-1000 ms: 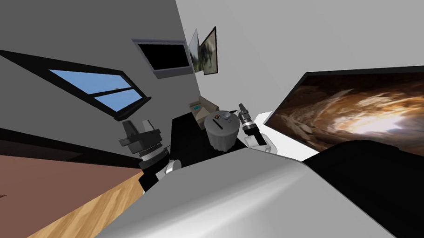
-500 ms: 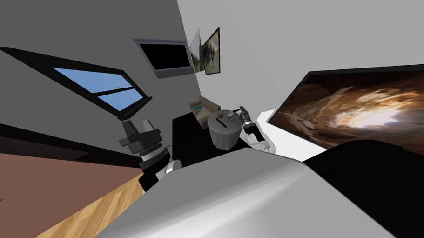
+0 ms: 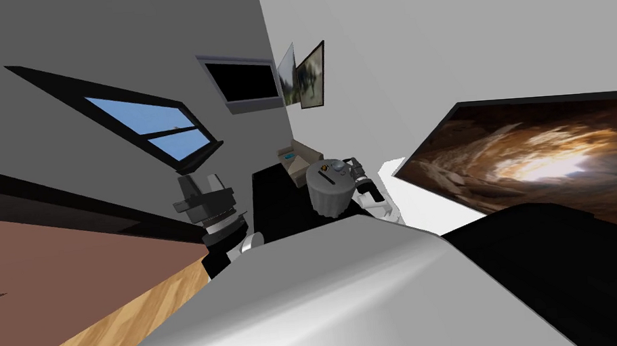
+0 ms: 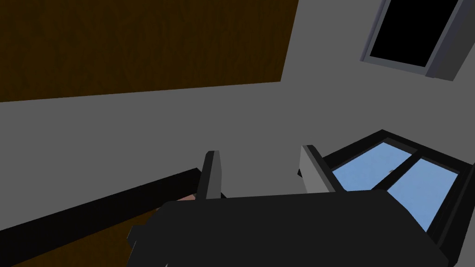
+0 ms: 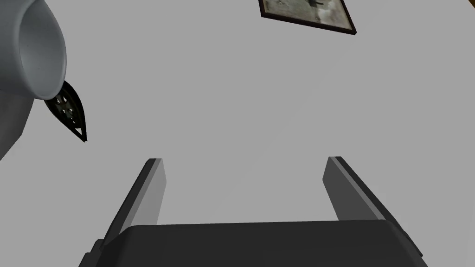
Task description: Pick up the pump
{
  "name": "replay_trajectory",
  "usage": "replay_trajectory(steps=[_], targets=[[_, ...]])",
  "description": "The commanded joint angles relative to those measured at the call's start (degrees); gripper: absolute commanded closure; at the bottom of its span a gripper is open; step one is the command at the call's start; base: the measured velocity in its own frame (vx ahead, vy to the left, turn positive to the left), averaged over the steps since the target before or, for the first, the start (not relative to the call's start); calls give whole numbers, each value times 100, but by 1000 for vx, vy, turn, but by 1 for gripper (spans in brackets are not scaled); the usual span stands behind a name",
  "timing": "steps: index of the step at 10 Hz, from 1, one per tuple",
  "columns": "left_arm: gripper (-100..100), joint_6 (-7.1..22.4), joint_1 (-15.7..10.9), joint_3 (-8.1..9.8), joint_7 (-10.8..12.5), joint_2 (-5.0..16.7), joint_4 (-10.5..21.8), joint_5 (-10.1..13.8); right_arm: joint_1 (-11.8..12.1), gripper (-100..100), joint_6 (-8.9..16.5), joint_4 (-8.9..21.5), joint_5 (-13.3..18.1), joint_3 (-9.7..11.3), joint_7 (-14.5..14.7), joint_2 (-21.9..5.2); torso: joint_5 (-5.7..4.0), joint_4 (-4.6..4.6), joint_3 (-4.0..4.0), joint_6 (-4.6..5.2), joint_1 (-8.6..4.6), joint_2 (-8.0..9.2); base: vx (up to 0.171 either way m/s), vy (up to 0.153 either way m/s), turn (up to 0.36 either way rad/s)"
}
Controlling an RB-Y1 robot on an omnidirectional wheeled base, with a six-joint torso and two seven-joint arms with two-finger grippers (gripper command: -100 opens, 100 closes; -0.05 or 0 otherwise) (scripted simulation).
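1. Presently the right gripper (image 5: 244,160) stands wide open and empty, its blades aimed at a plain grey wall.
2. Off to one side sit a pale grey rounded vessel (image 5: 35,51) and a dark leaf-shaped piece (image 5: 68,112), clear of both fingers.
3. From the head, it hovers beside the top of a grey fluted round stand (image 3: 333,198) carrying small items (image 3: 331,171); the pump is presumably among them, but I cannot tell which.
4. Left gripper (image 4: 259,155): open, empty, well apart.
5. Risk: closing now catches nothing, and an unaligned sideways sweep could knock items off.
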Motion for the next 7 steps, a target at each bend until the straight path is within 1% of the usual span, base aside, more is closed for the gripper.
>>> replay_trajectory(steps=[1, 2, 3, 4, 5, 6, 7], targets=[[0, 0, 0, 0, 0, 0, 0, 0, -98, -100, 286, 206, -103, -147, -115, -32, 0, 0, 0, 0, 0, 0, 44, 159, -15], [0, 0, 0, 0, 0, 0, 0, 0, -98, -100, 456, 206, -103, -147, -115, -32, 0, -2, -5, 0, 2, -8, 51, 105, -17], [0, 0, 0, 0, 0, 0, 0, 0, -193, -100, 638, 427, -200, -285, -225, -79, -2, -3, -7, 0, -13, -12, 59, 122, 2], [0, 0, 0, 0, 0, 0, 0, 0, -193, -100, 812, 427, -200, -285, -225, -79, -3, -4, -10, -1, -9, -16, 59, 129, -7], [0, 0, 0, 0, 0, 0, 0, 0, -287, -100, 1031, 651, -300, -428, -341, -137, -2, -4, -10, 0, -9, -17, 62, 149, -2], [0, 0, 0, 0, 0, 0, 0, 0, -287, -100, 1161, 656, -300, -428, -341, -137, -1, -5, -11, 0, -2, -18, 67, 115, -11], [0, 0, 0, 0, 0, 0, 0, 0, -380, -100, 1324, 890, -404, -575, -463, -204, -2, -5, -12, 0, -13, -20, 99, 133, 12]])
